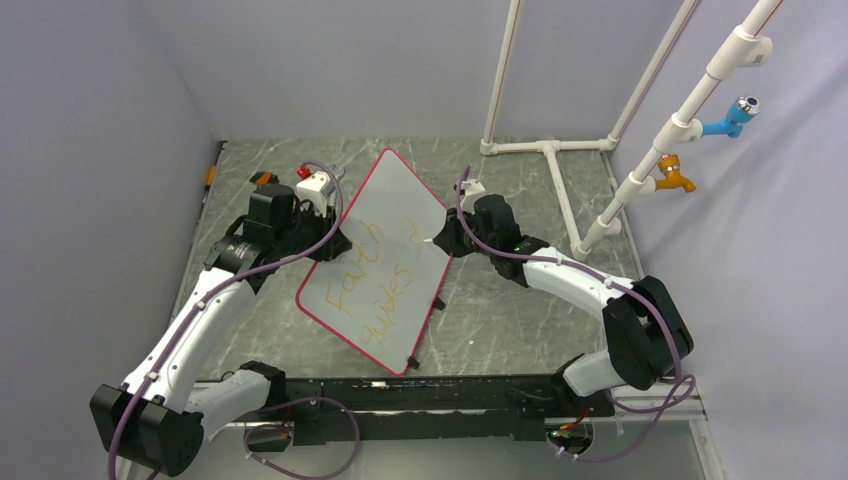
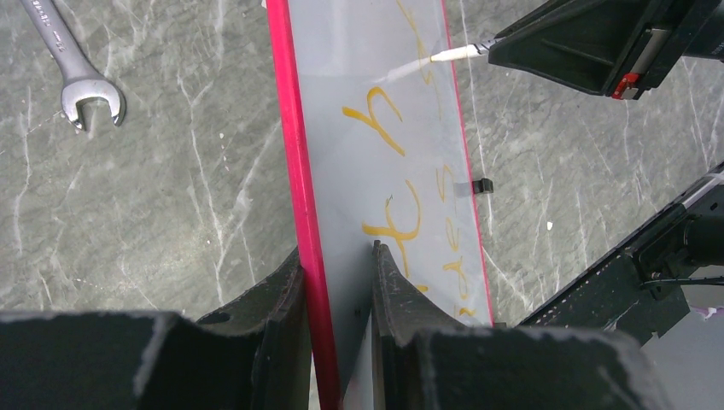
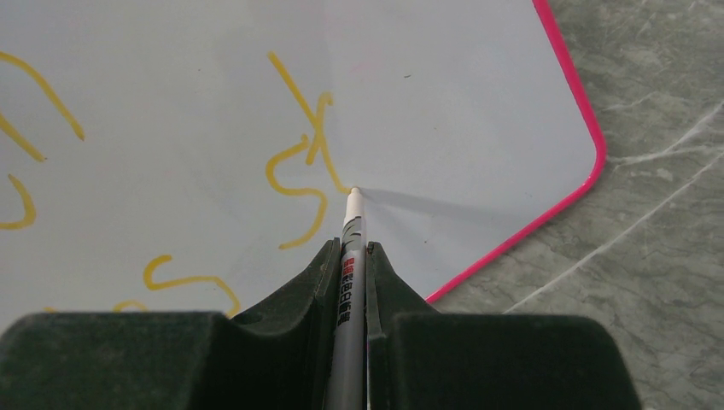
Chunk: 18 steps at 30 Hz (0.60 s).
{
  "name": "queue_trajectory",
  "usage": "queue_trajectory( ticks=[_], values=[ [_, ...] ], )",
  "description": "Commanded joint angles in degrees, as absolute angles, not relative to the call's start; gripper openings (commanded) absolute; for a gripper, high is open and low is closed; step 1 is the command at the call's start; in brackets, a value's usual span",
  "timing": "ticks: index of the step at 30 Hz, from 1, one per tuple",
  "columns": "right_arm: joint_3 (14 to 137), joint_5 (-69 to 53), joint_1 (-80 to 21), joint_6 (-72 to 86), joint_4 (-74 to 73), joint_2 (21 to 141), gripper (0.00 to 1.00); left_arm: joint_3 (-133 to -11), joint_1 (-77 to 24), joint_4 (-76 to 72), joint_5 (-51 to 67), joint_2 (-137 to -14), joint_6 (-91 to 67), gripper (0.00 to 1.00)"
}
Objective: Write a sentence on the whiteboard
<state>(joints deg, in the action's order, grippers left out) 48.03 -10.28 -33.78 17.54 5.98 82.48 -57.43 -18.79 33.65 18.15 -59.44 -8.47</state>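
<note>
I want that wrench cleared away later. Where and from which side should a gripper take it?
Probably take the wrench by its straight shank, behind the open-end head, from straight above with jaws across its narrow width. It lies flat on the table, so nothing fits under it, and the forked head is wider.

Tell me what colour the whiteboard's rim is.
Bright pinkish red. The whiteboard rim shows best in the left wrist view.

The large flat white whiteboard has a smooth, glossy face and a thin red plastic rim. The grey marble-patterned desk is smooth, low-sheen. The silver metal wrench is polished. The white plastic marker is glossy. The black fingers are matt, finely grained.
</note>
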Motion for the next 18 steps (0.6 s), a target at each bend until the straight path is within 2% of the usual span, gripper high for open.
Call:
queue_trajectory(
  ticks=[1,18],
  values=[
    [47.7,-8.6,-34.0,16.8,5.1,81.8,0.00,-56.4,-19.1,35.1,12.5,-60.0,0.7,0.00],
    [54.5,-5.3,-33.9,14.3,2.4,83.8,0.00,-55.9,-19.1,34.9,12.1,-59.2,0.6,0.00]
  ],
)
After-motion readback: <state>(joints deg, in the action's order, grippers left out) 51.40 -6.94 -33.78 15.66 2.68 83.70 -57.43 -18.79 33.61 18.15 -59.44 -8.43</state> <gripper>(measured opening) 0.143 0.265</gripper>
